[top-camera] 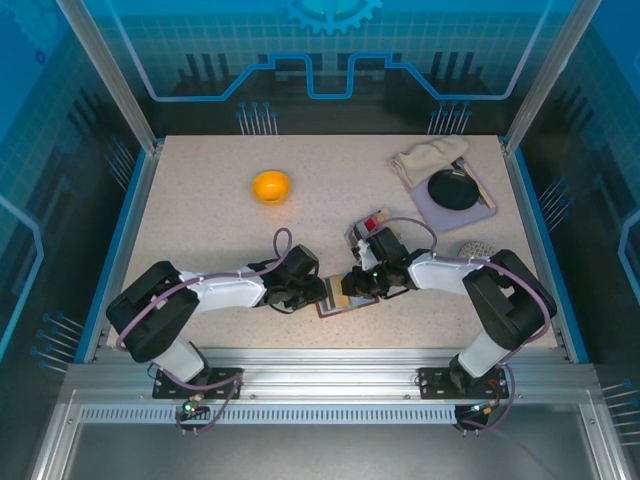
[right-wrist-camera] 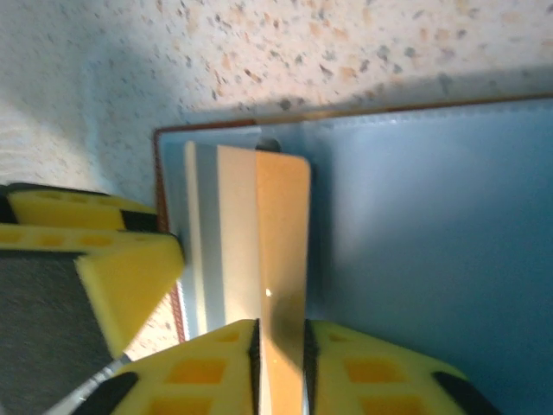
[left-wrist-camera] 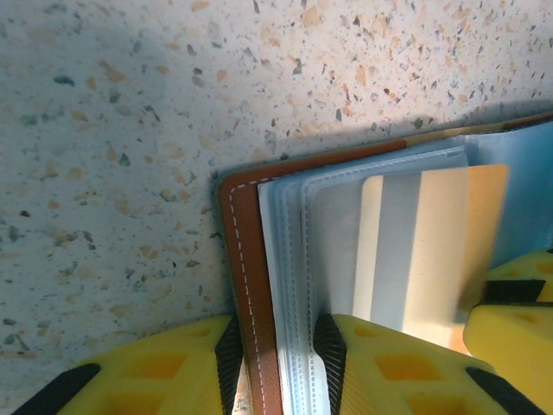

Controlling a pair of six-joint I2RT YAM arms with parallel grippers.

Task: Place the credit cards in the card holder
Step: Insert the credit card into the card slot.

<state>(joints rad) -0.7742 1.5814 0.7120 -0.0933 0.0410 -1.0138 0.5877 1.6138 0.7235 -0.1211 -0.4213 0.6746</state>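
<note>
speckled table (top-camera: pixel 200 230): credit card (right-wrist-camera: pixel 281 225) part-way into card holder (left-wrist-camera: pixel 246 259)

lay open near the front edge, between both arms. pinched its brown cover and sleeve stack in the left gripper (left-wrist-camera: pixel 278 354), jaws narrow. had the right gripper over the credit card's tail, jaws part open, leading end seemingly under a clear sleeve. needed a flat, square, slow push, cover pinned steady; risked buckling the sleeve otherwise.

Stitched brown leather card holder (left-wrist-camera: pixel 251 285), glossy plastic credit card (right-wrist-camera: pixel 281 251), speckled matt table (left-wrist-camera: pixel 130 130)
</note>
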